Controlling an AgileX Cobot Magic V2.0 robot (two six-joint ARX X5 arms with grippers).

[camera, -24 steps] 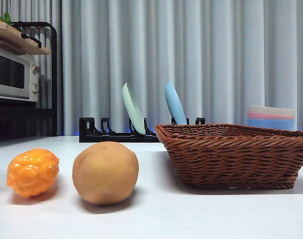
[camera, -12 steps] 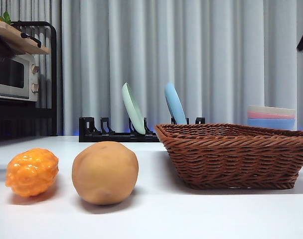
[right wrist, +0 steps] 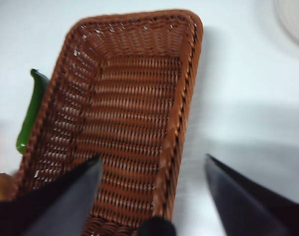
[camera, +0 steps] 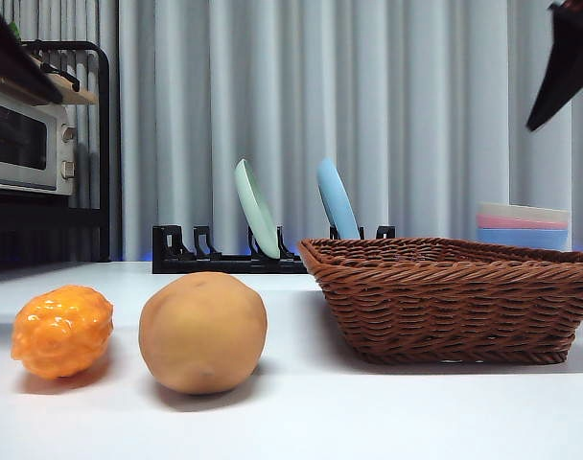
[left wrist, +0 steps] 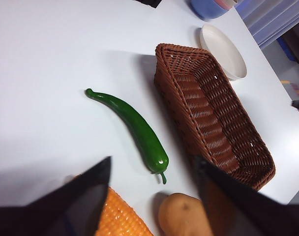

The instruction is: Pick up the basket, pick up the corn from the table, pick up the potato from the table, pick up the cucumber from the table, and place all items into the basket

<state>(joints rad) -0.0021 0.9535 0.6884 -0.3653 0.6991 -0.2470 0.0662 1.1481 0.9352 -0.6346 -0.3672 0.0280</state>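
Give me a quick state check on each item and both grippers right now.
basket: on the table, empty
corn: on the table, not gripped
potato: on the table beside the corn, not gripped
cucumber: lying flat beside the basket, outside it
left gripper: jaws open, above the corn and potato
right gripper: jaws open, over the basket, holding nothing

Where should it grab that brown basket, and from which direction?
Probably from above, by one long side wall of the basket: the thin braided rim fits between the open jaws of the right gripper hovering over it, and the inside is empty.
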